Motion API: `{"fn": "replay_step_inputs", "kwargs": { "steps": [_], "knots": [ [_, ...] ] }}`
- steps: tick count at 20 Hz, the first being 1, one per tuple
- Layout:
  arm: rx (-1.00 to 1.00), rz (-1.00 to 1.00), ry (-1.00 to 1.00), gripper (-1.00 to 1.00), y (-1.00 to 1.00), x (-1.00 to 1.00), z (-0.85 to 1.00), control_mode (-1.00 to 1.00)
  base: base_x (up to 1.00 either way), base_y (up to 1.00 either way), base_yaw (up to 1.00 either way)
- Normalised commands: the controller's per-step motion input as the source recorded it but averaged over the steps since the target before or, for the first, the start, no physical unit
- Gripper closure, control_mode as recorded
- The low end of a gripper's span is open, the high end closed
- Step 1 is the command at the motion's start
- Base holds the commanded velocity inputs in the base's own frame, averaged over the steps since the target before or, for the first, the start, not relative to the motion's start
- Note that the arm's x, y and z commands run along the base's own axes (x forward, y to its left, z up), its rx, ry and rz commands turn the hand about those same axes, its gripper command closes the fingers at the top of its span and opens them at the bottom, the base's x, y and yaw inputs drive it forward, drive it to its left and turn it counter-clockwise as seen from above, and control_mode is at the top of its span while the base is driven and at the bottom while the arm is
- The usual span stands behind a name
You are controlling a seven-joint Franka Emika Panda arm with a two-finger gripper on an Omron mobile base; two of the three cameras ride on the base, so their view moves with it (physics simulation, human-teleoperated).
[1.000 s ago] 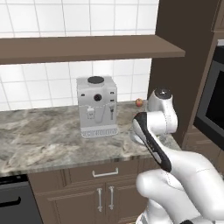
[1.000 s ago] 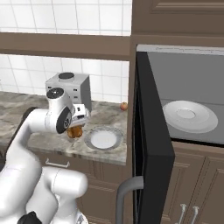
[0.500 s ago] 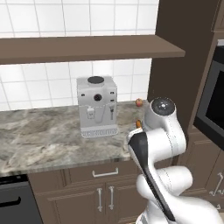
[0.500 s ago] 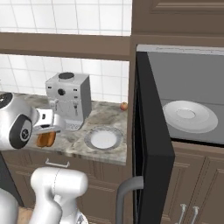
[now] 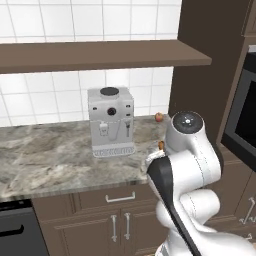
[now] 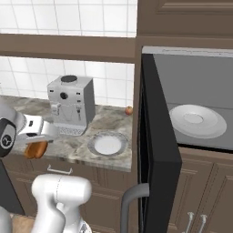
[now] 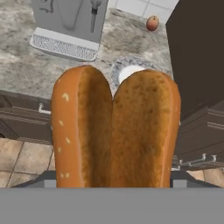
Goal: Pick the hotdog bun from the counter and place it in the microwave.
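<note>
Orange-brown and split in two lobes, the hotdog bun (image 7: 114,131) is clamped in the end effector (image 6: 37,136) and held in the air at the front edge of the surface (image 6: 68,145), left of the round plate (image 6: 108,144). In the hand view the bun covers the fingertips, so they are hard to make out. The microwave (image 6: 191,100) stands open (its black door (image 6: 157,150) is swung outward), with a white plate (image 6: 196,120) inside. A silver coffee machine (image 5: 111,121) and a small red fruit (image 5: 159,117) stand on the surface.
</note>
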Motion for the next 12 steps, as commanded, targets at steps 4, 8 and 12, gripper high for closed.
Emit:
{"fn": "replay_step_inputs", "kwargs": {
  "steps": [4, 8, 12],
  "knots": [
    [0.00, 0.00, 0.00, 1.00, 0.00, 0.00, 0.00, 1.00, -1.00, 0.15, -0.01],
    [0.00, 0.00, 0.00, 1.00, 0.00, 0.00, 0.00, 1.00, -1.00, 0.26, -0.04],
    [0.00, 0.00, 0.00, 1.00, 0.00, 0.00, 0.00, 1.00, -1.00, 0.12, -0.14]
  ]
}}
